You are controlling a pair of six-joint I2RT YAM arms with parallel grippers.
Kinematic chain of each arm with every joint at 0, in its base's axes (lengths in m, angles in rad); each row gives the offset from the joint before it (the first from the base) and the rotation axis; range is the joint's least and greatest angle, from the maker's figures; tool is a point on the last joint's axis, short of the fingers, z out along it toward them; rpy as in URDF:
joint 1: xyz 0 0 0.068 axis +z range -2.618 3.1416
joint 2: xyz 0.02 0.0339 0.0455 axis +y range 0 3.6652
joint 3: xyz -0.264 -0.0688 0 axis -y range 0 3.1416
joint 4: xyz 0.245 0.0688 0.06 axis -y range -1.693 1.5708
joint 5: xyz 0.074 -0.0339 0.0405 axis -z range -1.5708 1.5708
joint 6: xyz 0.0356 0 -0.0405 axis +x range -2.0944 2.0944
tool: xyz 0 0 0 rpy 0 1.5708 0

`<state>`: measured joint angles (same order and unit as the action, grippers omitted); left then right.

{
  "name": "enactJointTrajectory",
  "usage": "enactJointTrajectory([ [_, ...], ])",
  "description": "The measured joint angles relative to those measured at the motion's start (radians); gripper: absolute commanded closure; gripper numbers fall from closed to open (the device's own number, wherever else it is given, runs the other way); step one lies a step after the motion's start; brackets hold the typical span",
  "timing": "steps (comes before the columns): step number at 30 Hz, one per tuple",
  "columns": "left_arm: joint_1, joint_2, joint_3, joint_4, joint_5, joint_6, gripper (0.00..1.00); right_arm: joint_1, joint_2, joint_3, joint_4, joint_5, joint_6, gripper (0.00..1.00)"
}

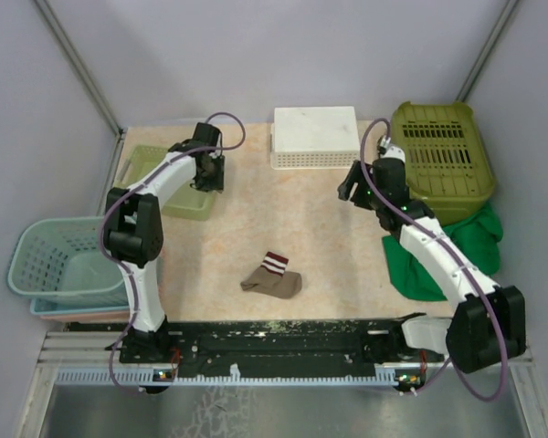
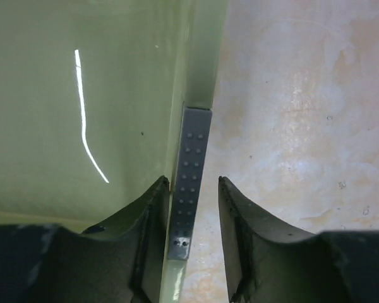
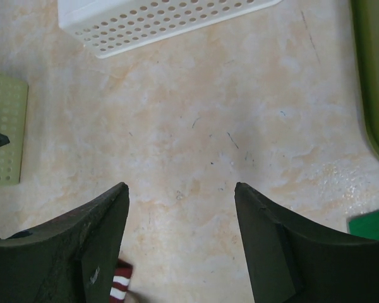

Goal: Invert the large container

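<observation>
Left gripper [image 1: 209,180] straddles the wall of the pale green bin [image 1: 184,203], not yet clamped

The bin [image 2: 82,95] sits at the table's [image 1: 283,219] left edge and is, I judge, the container to be turned; the left gripper [image 2: 194,183] is spread, one finger inside the wall and one outside, with a gap on the outer side; the right gripper [image 3: 180,189] hangs spread and empty over bare table, well apart from it. Risks: a one-sided pinch on a thin, flexing wall may slip as the bin tips; the bin may pivot and skid toward the table edge; a wide swing could knock the white perforated basket [image 1: 315,137] nearby.
</observation>
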<state>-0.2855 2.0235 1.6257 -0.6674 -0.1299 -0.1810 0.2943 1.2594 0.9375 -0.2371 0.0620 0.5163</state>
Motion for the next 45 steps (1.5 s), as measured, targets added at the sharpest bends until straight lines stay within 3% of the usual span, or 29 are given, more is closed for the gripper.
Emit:
enactJointTrajectory([
  [4,0.001,0.006,0.027,-0.012,0.035,0.015,0.98,0.0,-0.085,-0.019,-0.049,0.032,-0.001,0.31],
  [5,0.001,0.006,0.034,-0.011,0.05,0.015,1.0,0.0,-0.098,-0.02,-0.057,0.041,-0.002,0.31],
  [12,-0.019,-0.054,0.084,-0.069,0.282,-0.026,1.0,0.0,-0.138,-0.019,-0.114,0.088,-0.019,0.31],
  [16,-0.078,-0.198,0.085,-0.044,0.483,-0.134,1.0,-0.001,-0.154,0.002,-0.159,0.126,-0.031,0.3],
  [19,-0.114,-0.346,0.052,0.064,0.634,-0.283,1.0,-0.003,-0.193,0.026,-0.184,0.16,-0.041,0.3],
  [23,-0.121,-0.507,-0.059,0.296,0.797,-0.517,1.0,-0.007,-0.25,0.063,-0.201,0.201,-0.053,0.29],
  [28,-0.134,-0.569,-0.314,0.799,0.917,-0.887,1.0,-0.01,-0.325,0.102,-0.205,0.256,-0.071,0.29],
  [32,-0.192,-0.487,-0.453,1.173,0.949,-1.185,1.0,-0.01,-0.362,0.108,-0.209,0.288,-0.079,0.29],
  [36,-0.258,-0.369,-0.488,1.488,0.956,-1.421,1.0,-0.01,-0.375,0.111,-0.225,0.311,-0.088,0.29],
  [42,-0.312,-0.195,-0.488,1.929,0.897,-1.662,1.0,-0.01,-0.377,0.111,-0.239,0.326,-0.091,0.29],
  [45,-0.314,-0.099,-0.491,2.063,0.864,-1.74,1.0,-0.01,-0.378,0.111,-0.246,0.33,-0.095,0.28],
])
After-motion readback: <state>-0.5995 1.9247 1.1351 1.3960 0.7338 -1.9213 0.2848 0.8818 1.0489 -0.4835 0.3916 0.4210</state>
